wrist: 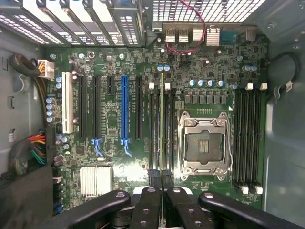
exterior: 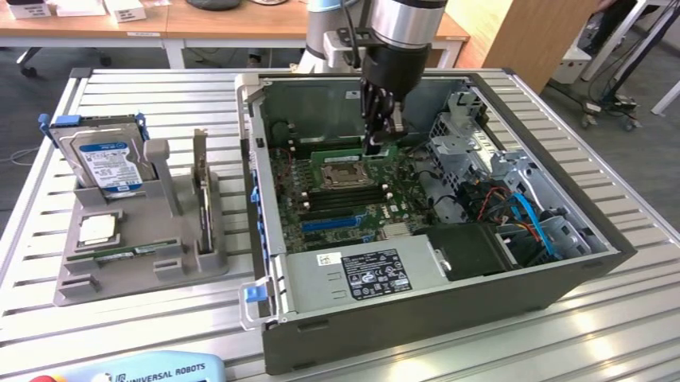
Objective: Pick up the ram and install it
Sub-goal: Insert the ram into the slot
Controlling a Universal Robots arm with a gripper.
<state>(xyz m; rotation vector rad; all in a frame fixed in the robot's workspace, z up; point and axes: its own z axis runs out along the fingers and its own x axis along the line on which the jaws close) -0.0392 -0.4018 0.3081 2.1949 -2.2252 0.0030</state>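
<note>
Slatted metal table underneath. On the exterior view's left, grey holder with hard drive standing in it. To the right, open computer case; inside, gripper closed narrow on the ram, held on edge above a memory slot, just beside the empty processor socket.

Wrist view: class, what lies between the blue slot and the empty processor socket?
A black expansion slot, then memory slots with the ram edge-on along them, seen in the wrist view.
</note>
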